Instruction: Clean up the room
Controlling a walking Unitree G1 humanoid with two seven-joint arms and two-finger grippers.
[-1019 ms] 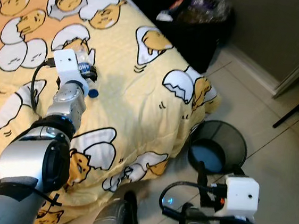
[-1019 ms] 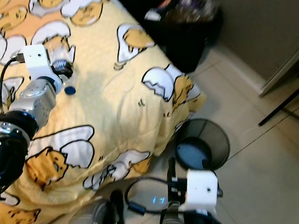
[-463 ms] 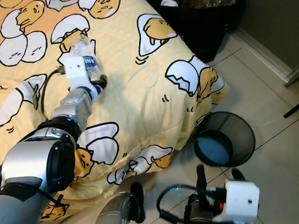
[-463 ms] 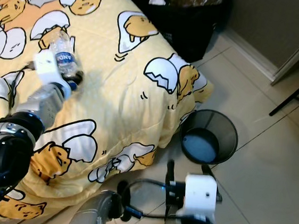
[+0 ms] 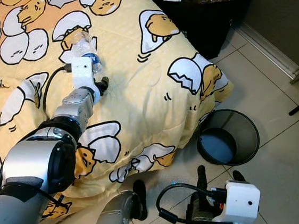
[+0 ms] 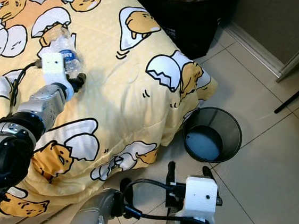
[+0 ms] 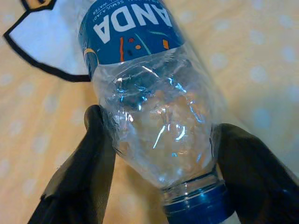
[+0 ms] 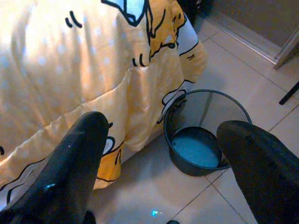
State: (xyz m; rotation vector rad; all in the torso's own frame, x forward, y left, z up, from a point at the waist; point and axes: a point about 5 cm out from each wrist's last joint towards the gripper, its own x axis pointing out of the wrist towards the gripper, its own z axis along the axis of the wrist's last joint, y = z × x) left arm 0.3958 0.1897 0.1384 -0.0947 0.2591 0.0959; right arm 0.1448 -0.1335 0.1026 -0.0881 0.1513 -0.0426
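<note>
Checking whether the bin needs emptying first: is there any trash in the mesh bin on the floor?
No, the bin beside the bed shows only its bare blue bottom in the left eye view.

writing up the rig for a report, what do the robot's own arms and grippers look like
Both arms are silver metal with black joint bands. Each wrist carries a white boxy camera block with looping black cables. The left gripper and right gripper each have two long, rounded matte black fingers.

1 clear plastic bottle [image 5: 84,49] is lying on 1 bed [image 5: 141,84]. 1 mesh wastebasket [image 5: 228,137] and 1 black bin [image 5: 202,16] are standing on the floor.
</note>
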